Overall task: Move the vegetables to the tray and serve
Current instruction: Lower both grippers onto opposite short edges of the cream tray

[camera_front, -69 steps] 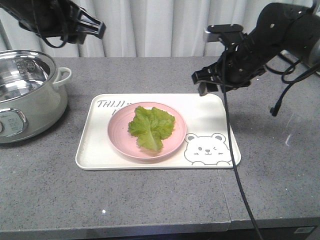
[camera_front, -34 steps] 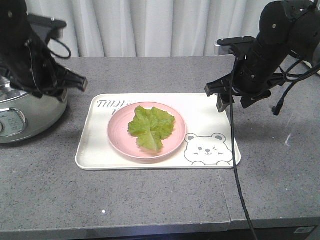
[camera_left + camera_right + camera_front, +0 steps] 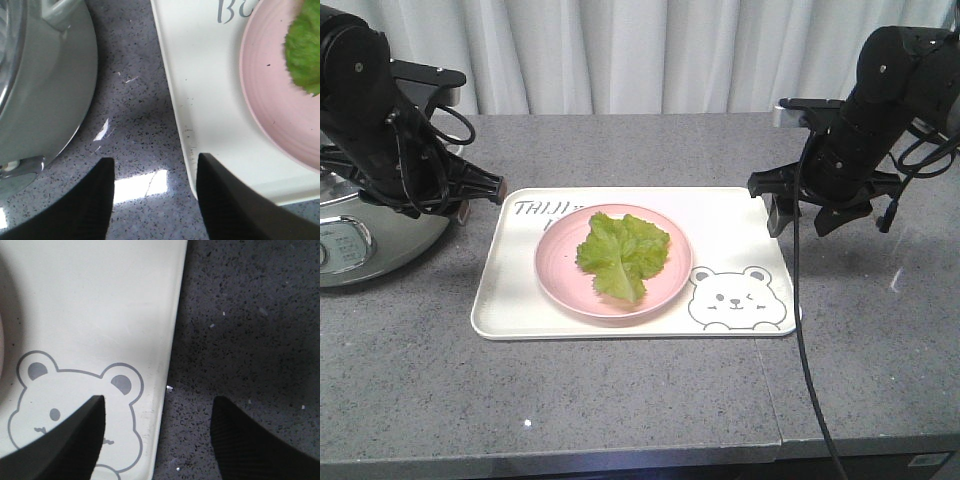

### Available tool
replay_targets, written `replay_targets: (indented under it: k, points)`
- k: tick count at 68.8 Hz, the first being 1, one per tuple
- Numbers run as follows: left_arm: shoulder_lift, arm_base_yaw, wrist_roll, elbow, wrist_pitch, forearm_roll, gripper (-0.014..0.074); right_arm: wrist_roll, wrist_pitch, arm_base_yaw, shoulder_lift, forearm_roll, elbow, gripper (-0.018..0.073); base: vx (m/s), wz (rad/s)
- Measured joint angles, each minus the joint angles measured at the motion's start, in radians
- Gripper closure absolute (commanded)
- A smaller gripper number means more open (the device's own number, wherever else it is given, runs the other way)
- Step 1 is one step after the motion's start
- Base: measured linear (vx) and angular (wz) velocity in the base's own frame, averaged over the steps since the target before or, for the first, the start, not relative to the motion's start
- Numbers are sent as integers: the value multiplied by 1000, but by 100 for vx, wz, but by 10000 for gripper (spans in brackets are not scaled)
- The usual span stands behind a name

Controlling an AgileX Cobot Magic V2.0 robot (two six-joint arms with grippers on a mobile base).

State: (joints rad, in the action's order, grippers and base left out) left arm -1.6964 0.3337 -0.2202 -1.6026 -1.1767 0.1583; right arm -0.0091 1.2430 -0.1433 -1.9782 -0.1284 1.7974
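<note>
Round pink plate (image 3: 558, 268) mid-counter, ringed ridges on its face, pale green electric pot (image 3: 390, 240) at left edge (steel rim, control panel on front, partly hidden), grey speckled stone countertop (image 3: 620, 400) with a seam (image 3: 769, 400) front right, white pleated curtain (image 3: 620, 55) behind

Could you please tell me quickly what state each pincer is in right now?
Left pincer: open, empty, above the tray edge.
Right pincer: open, empty.

Bright even light, glare on countertop (image 3: 137, 182)
</note>
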Motion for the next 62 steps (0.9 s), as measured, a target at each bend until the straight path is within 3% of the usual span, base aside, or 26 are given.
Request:
replay_targets:
  k: [62]
  points:
    - [-148,0,0,0,-18,-26,242,-4,-8,0,-138,-6,0,115,0,0]
